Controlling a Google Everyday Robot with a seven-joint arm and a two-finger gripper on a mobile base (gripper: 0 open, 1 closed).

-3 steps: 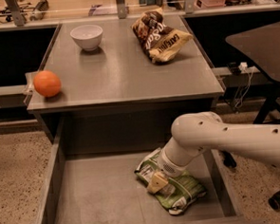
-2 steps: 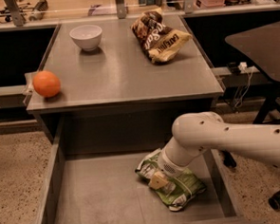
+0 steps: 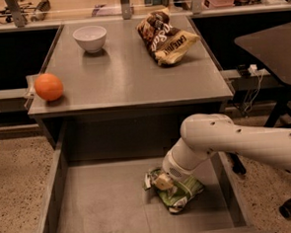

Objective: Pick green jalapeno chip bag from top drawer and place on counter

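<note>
Almost nothing has moved since a second ago: the arm and the bag sit nearly where they were. Closest to us is the open drawer, and its near edge is cut off at the bottom of the view. The green bag lies on the drawer floor at about 5 o'clock, close to the right wall. The gripper is down on the bag's left end, and the arm comes in from 3 o'clock. The wrist covers the top of the bag, and the gripper is clamped on the bag. I think the step now is to keep a good hold and lift. To do it well, it should hold a thick fold of the crinkly foil, not just a thin edge, then go straight up slowly so the bag clears the counter's front edge. Farther back, the counter has lots of bare room in the middle. An orange sits at 9 o'clock on its left edge. A white bowl is at 11 o'clock, and a brown bag is at 1 o'clock. The things behind the counter are too dim to name.
</note>
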